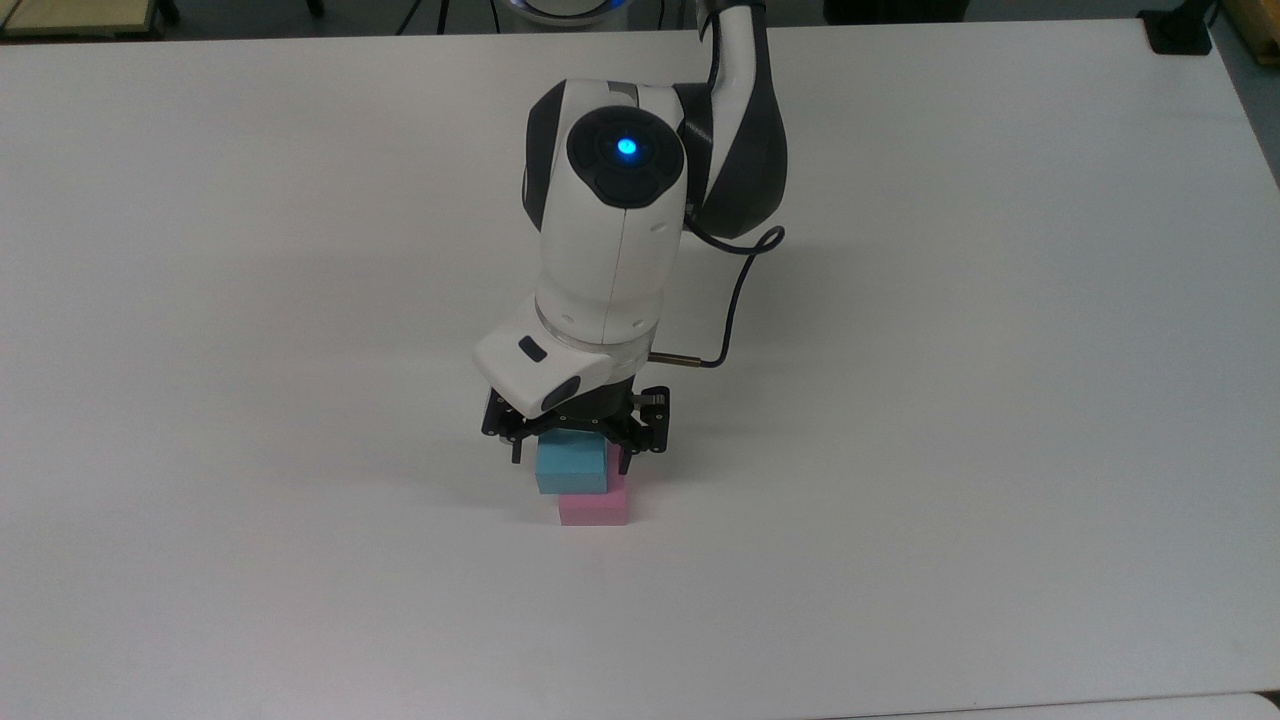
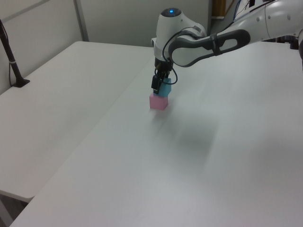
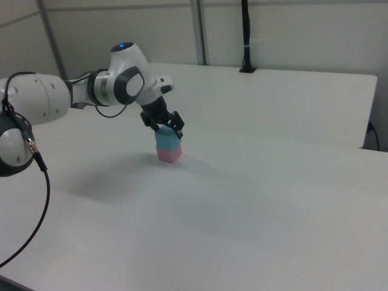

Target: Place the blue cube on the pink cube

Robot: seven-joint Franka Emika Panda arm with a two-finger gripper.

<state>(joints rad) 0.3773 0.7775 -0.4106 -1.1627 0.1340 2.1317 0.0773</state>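
Claw [image 1: 570,447] with fingers spread either side of the blue cube [image 1: 570,468], which sits on the pink cube [image 1: 594,509], offset toward the top view's left, mid white counter [image 1: 950,400]

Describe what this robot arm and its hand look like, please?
The arm is glossy white with rounded shells and dark grey joint sections. A round dark cap on top carries a glowing blue light. A thin black cable loops along its side to a small metal plug. The hand is black, with two short fingers under a white block-shaped housing.
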